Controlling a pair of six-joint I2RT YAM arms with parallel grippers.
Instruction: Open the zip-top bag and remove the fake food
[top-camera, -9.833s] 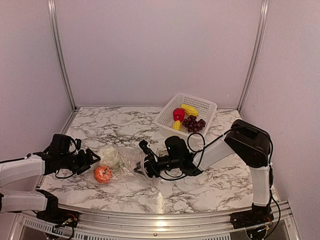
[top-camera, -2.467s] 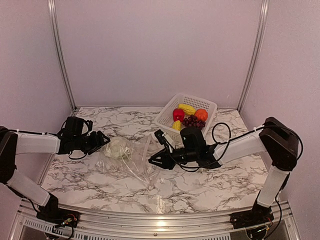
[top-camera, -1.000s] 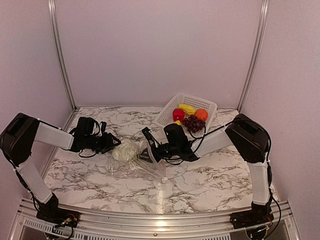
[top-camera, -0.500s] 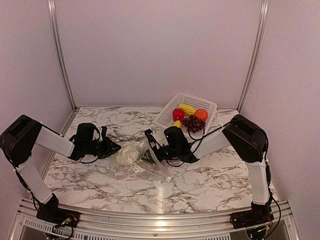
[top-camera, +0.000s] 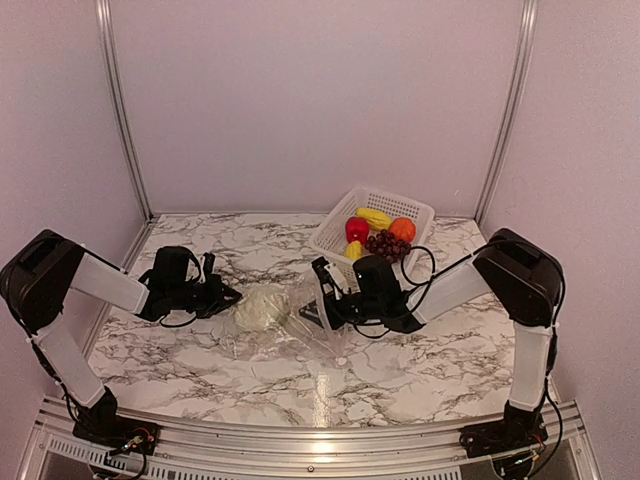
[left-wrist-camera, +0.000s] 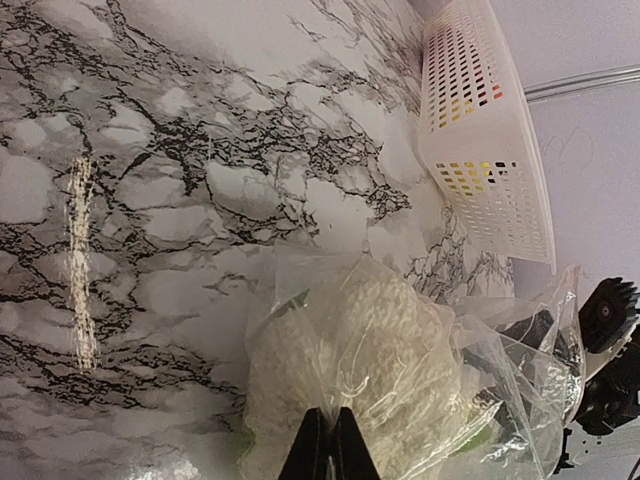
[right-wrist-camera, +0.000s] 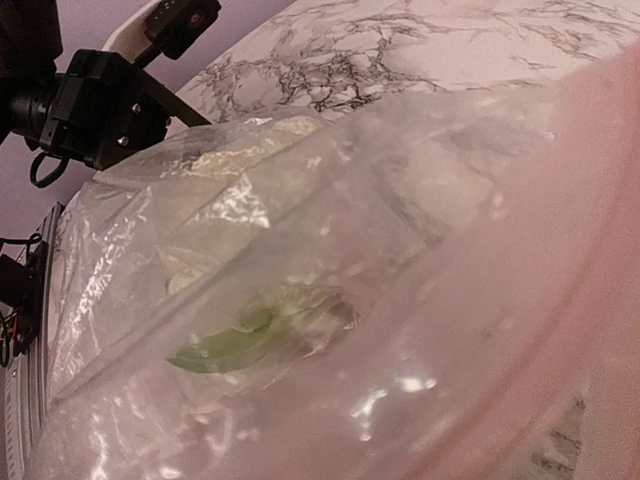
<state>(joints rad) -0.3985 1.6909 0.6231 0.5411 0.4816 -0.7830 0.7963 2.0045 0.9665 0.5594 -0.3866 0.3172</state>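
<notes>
step: last piece of the unloading, by my read. The red apple (top-camera: 357, 229), grape bunch (top-camera: 385, 244), yellow fruits (top-camera: 377, 217) and orange round piece (top-camera: 403, 229) were already in the basket (top-camera: 415, 212). Only the white lumpy piece (top-camera: 262, 308) was inside the zip-top bag (top-camera: 290, 330).
bag: lay crumpled on the desk (top-camera: 430, 350), left of the basket and on its near side. The end toward the basket looked like the open mouth.
lumpy piece: sat in the end of the bag farthest from the basket, with film draped over it.
left fingers (left-wrist-camera: 312, 455): pressed together at the bag end away from the basket, apparently pinching a fold of film right over the lumpy piece.
right fingers (top-camera: 318, 312): at the bag end nearest the basket. The wrist view showed mostly film and blur, so I couldn't tell whether they were spread or gripping.
next move: hold the far end as an anchor, or lift it to tip the piece toward the basket side. The right fingers then need to get past the film, take the piece itself and carry it to the basket.
risk: loose, glossy film. The right fingers could easily catch plastic instead of the piece, or drag the whole bag along.
</notes>
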